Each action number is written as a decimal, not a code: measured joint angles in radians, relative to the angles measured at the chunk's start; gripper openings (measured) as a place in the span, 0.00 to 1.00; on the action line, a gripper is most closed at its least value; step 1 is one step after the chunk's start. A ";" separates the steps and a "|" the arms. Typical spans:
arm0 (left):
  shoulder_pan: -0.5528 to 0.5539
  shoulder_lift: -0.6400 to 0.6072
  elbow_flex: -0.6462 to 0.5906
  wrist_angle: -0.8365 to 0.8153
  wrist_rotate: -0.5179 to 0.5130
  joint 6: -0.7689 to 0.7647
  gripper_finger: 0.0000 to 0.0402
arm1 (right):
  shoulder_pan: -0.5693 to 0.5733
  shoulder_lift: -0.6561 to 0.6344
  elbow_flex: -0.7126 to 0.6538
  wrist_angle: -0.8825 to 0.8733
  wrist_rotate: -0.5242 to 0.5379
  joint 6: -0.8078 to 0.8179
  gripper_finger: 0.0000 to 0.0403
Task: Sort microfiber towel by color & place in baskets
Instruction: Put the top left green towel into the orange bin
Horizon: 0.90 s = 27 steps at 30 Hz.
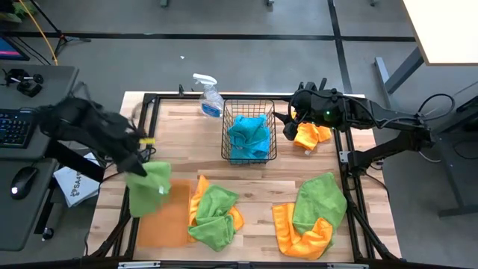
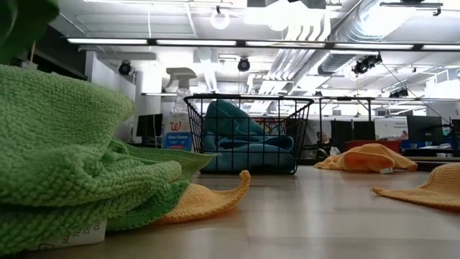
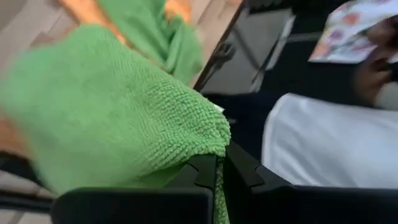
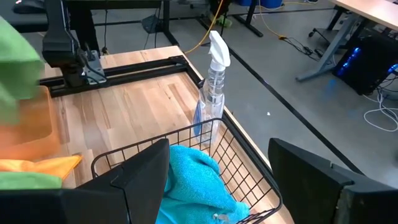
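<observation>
High view: the left gripper is pinched on a green towel hanging below its jaws over the orange tray. The right gripper, jaws wide, hovers beside the black basket holding blue towels.

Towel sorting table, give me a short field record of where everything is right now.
left end effector: shut on green towel, above orange tray
right end effector: open, beside black wire basket
basket contents: blue towels
loose on table: green and orange towels
spray bottle: upright, beside the basket
</observation>
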 joint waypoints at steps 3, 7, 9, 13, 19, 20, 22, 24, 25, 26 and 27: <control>-0.043 0.002 -0.121 0.076 0.044 -0.015 0.00 | 0.000 0.000 0.000 0.000 0.001 0.000 0.67; -0.122 0.002 -0.301 0.447 0.116 -0.083 0.00 | 0.000 0.000 0.000 0.000 0.001 0.000 0.67; -0.161 0.008 -0.377 0.695 0.109 -0.133 0.00 | 0.000 0.000 0.000 0.000 0.001 -0.004 0.67; -0.246 0.050 -0.472 0.955 0.058 -0.240 0.00 | -0.003 0.000 0.000 0.000 0.000 -0.025 0.67; -0.372 0.079 -0.492 0.868 0.030 -0.288 0.00 | -0.031 0.000 0.000 -0.002 -0.004 -0.026 0.67; -0.385 0.074 -0.492 0.833 0.008 -0.301 0.00 | -0.038 0.000 0.000 -0.002 -0.014 -0.026 0.67; -0.404 0.051 -0.492 0.745 -0.017 -0.341 0.00 | -0.049 0.000 0.000 -0.002 -0.033 -0.026 0.67; -0.417 0.029 -0.491 0.612 -0.028 -0.381 0.00 | -0.059 0.000 0.000 -0.002 -0.052 -0.025 0.67; -0.424 0.023 -0.491 0.542 -0.037 -0.389 0.00 | -0.063 0.000 0.000 -0.002 -0.056 -0.025 0.67; -0.430 0.021 -0.491 0.471 -0.046 -0.390 0.00 | -0.066 0.000 0.000 -0.002 -0.057 -0.024 0.67; -0.436 0.021 -0.491 0.406 -0.057 -0.390 0.00 | -0.067 0.000 0.000 -0.002 -0.057 -0.024 0.67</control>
